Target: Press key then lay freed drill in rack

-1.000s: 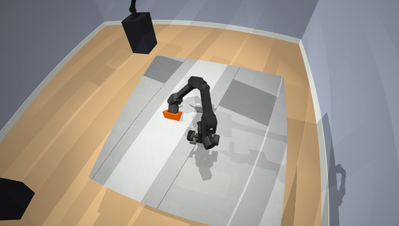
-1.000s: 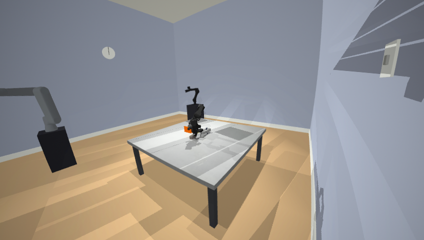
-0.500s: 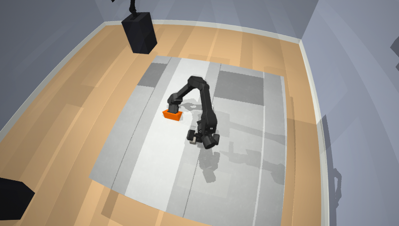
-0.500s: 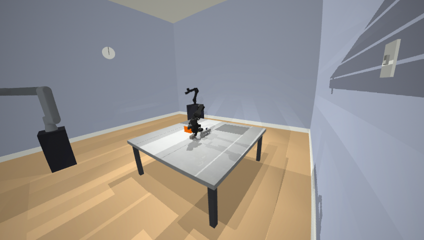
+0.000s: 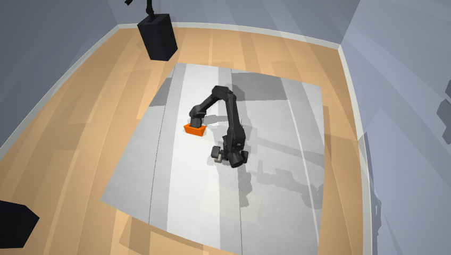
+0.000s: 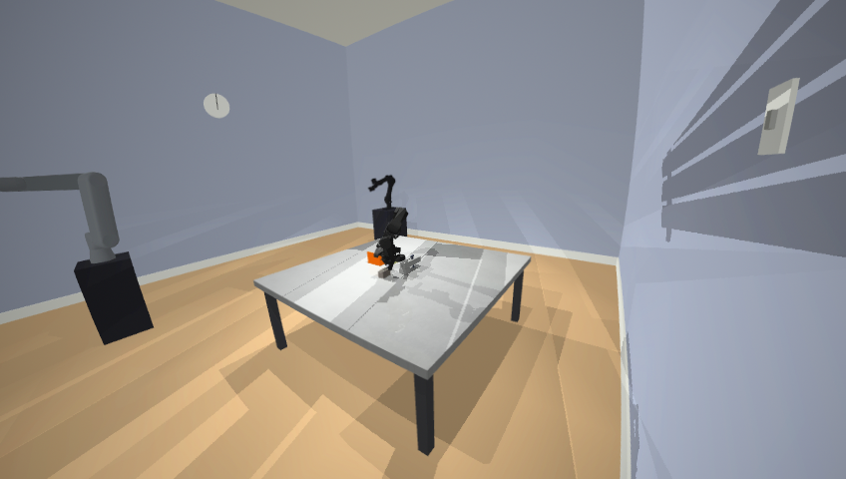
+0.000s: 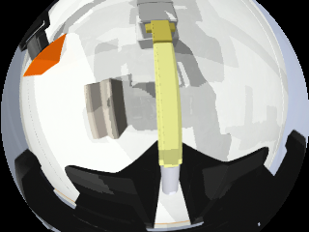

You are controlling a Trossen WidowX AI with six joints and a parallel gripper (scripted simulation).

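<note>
My gripper (image 7: 166, 144) (image 5: 229, 155) points down over the table. It is shut on a long yellow rod (image 7: 168, 97), which I take for the drill; its pale round end (image 7: 170, 181) shows between the fingers. The rod's far end has a darker gold part with short side lugs. That end overlaps the grey block (image 7: 157, 10) in the wrist view; I cannot tell whether it is inside the block or above it. No separate key can be made out. The rack, a small beige-grey grooved block (image 7: 98, 115) (image 5: 218, 159) (image 6: 384, 273), stands left of the rod in the wrist view.
The arm's base stands on an orange block (image 5: 194, 130) (image 6: 375, 258) (image 7: 47, 57). The grey table (image 5: 186, 195) (image 6: 332, 302) carries the arm and its shadows. Black pedestals (image 5: 159, 37) (image 6: 114, 299) stand off the table.
</note>
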